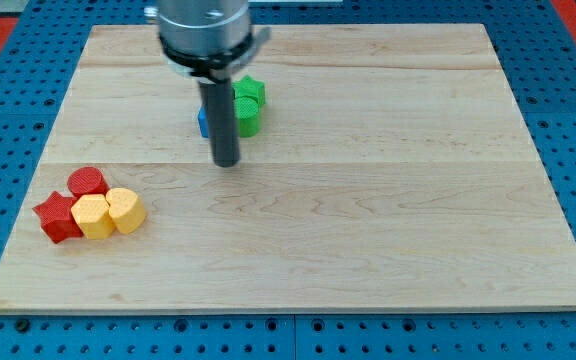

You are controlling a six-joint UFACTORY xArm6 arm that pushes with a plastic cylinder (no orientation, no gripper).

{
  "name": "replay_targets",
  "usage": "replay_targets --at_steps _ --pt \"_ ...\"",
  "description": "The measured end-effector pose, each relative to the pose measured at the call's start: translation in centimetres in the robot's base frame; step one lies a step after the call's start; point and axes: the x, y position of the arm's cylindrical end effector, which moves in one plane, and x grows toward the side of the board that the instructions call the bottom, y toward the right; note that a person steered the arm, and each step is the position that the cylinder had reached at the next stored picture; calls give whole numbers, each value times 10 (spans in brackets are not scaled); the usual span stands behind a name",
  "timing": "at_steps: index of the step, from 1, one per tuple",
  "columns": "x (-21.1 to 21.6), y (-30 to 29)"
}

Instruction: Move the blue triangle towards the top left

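Surface: pale wooden board [368, 230] lying on a blue pegboard [568, 110] with a grid of holes.
Blue triangle [203, 122]: only a thin blue sliver shows at the rod's left edge, in the board's upper middle-left; the rod covers the rest, so its shape cannot be made out.
Rod: the dark rod [221, 115] stands in front of the blue block, and its tip [228, 163] ends just below that block, toward the view's bottom. It carries no jaws, so there is nothing to open or close.
Green blocks [248, 105]: two, stacked one above the other in the view, just right of the rod and close beside the blue block.
Lower-left cluster: a red round block [86, 182], a red star-like block [57, 217], and two yellow blocks [110, 212] huddled together, well apart from the blue one.
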Motion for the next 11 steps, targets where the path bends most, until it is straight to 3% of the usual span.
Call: replay_targets --at_steps 1,3,4,7,9,11 --pt "-21 -23" --pt "-40 59" --pt "-64 53" --pt "-70 -12" --pt "-86 20" --pt "-95 -30"
